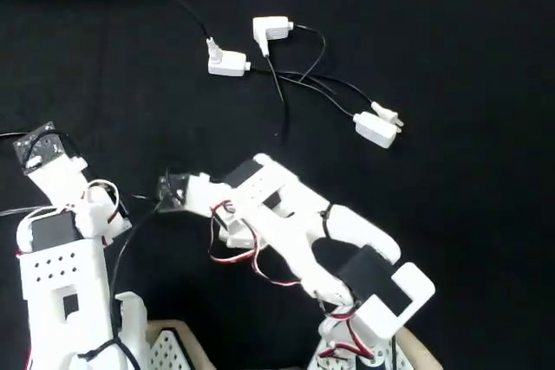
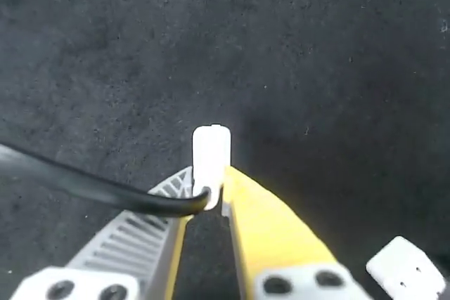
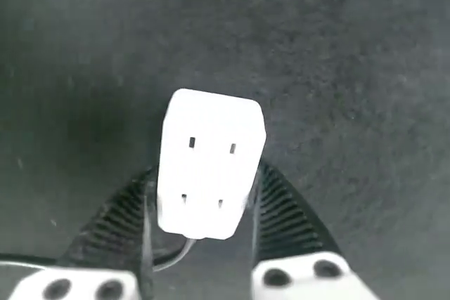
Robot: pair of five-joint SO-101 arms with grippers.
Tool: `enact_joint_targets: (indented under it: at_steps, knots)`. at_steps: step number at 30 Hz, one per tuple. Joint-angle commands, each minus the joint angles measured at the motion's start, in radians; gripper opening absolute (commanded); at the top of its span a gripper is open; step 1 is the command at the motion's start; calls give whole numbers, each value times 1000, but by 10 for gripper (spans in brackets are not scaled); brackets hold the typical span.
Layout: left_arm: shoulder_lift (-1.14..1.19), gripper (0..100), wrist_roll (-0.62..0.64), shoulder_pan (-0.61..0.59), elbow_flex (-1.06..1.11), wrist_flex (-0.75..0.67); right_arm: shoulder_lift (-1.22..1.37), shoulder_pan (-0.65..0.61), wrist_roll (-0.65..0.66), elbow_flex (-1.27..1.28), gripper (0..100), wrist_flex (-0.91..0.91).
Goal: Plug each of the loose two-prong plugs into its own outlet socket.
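Note:
In the left wrist view my left gripper (image 2: 209,189) is shut on a small white plug (image 2: 211,156), held between a white ribbed finger and a yellow finger over the black cloth. The plug's black cable (image 2: 91,187) trails off to the side. In the right wrist view my right gripper (image 3: 204,198) is shut on a white outlet socket (image 3: 209,166), slotted face toward the camera, gripped between two black fingers (image 3: 116,226). In the high view the right arm lies across the front of the table, its gripper (image 1: 171,188) close to the left arm (image 1: 61,214).
At the back of the black table (image 1: 451,58) lie a white plug block (image 1: 227,63), a white adapter (image 1: 270,29) and a white socket with a plug beside it (image 1: 376,127). Black cables (image 1: 299,75) join them. Both arm bases stand at the front edge.

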Motion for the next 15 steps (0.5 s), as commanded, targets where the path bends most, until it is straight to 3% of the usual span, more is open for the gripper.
enact_joint_targets:
  at_steps: [1, 7, 13, 15]
  knots:
    - [-6, 29, -9, -10, -2, 5, -27, 72, 270, -38, 11, -15]
    - [-6, 29, -9, -7, -4, 9, -25, 123, 614, -91, 11, -9]
    - [-6, 29, -9, -1, -2, 3, -19, 81, 850, -143, 11, -6]
    - [-6, 29, -9, 1, -2, 3, 8, 66, 870, -159, 13, -14]
